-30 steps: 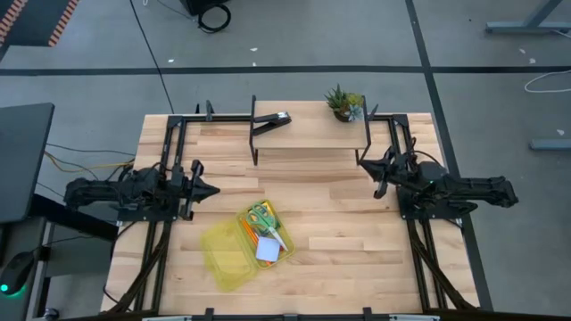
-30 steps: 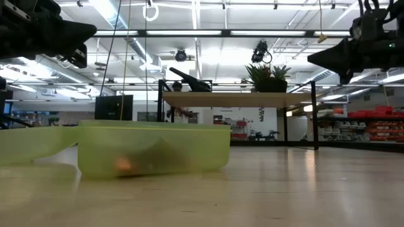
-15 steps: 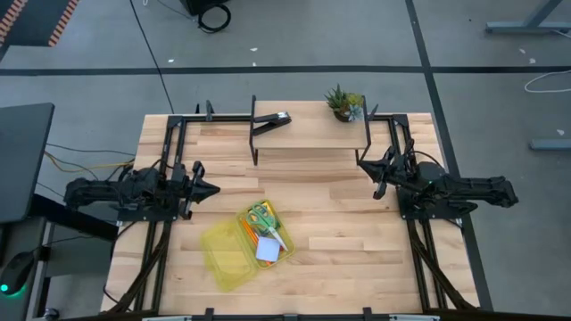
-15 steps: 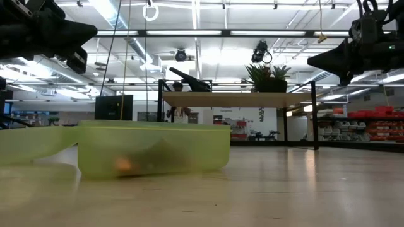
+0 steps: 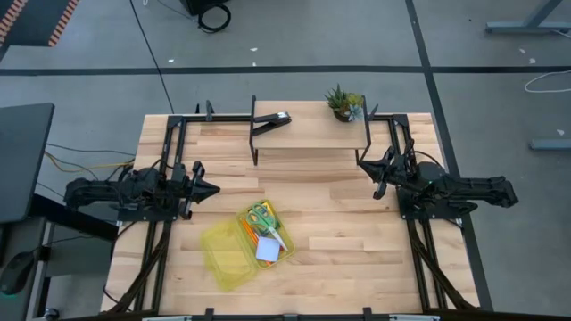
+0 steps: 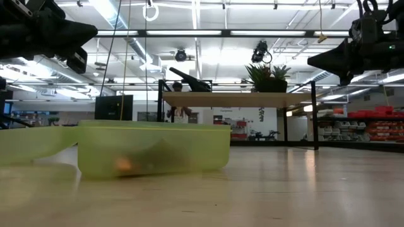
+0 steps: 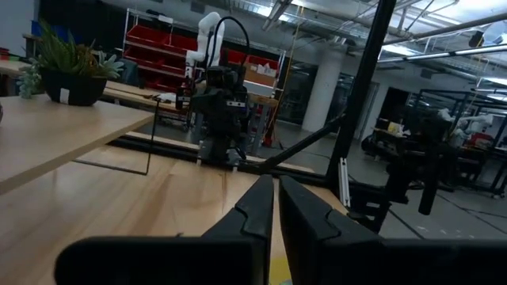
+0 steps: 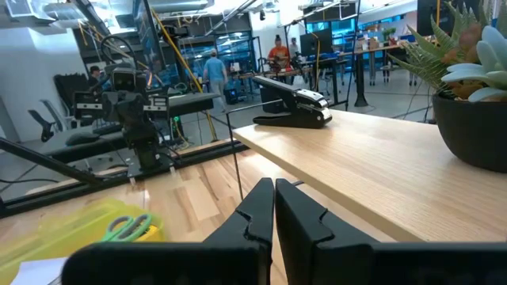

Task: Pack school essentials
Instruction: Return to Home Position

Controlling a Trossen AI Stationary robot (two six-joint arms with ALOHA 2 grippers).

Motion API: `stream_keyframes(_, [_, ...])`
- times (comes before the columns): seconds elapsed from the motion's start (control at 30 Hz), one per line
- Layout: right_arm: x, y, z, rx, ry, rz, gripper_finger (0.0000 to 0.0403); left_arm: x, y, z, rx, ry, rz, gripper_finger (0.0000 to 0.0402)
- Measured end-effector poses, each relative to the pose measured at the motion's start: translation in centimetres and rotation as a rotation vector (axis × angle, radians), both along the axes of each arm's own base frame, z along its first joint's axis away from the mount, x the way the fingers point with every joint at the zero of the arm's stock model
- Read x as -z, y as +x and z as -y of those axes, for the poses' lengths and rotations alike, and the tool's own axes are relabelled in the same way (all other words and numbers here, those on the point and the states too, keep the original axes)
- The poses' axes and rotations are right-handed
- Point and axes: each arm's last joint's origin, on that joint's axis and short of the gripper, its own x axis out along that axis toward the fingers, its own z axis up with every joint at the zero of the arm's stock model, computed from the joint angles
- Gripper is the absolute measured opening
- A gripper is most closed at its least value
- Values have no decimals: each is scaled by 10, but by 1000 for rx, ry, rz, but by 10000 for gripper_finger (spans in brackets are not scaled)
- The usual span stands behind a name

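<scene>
A small yellow-green box (image 5: 248,245) lies open on the near middle of the table, its lid (image 5: 225,259) flapped out toward the near left. In its tray lie the green-handled scissors (image 5: 261,214), an orange pencil (image 5: 251,234) and the pale blue notepad (image 5: 268,251). The right wrist view also shows the scissors (image 8: 127,228). My left gripper (image 5: 217,189) hovers shut, left of the box and above the table. My right gripper (image 5: 359,161) hovers shut near the shelf's right leg. The pen and the eraser do not show.
A low wooden shelf (image 5: 310,134) stands at the far middle of the table. It carries a black stapler (image 5: 272,121) and a small potted plant (image 5: 343,103). Bare wood lies between the box and the shelf and right of the box. Black frame rails run along both sides.
</scene>
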Motion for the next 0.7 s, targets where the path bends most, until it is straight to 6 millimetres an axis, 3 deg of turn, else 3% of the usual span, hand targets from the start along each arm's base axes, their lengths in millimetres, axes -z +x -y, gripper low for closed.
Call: stream_keyframes(0.7, [0,0,0,0,0,0,23,0,0,0,0,0,-1,34])
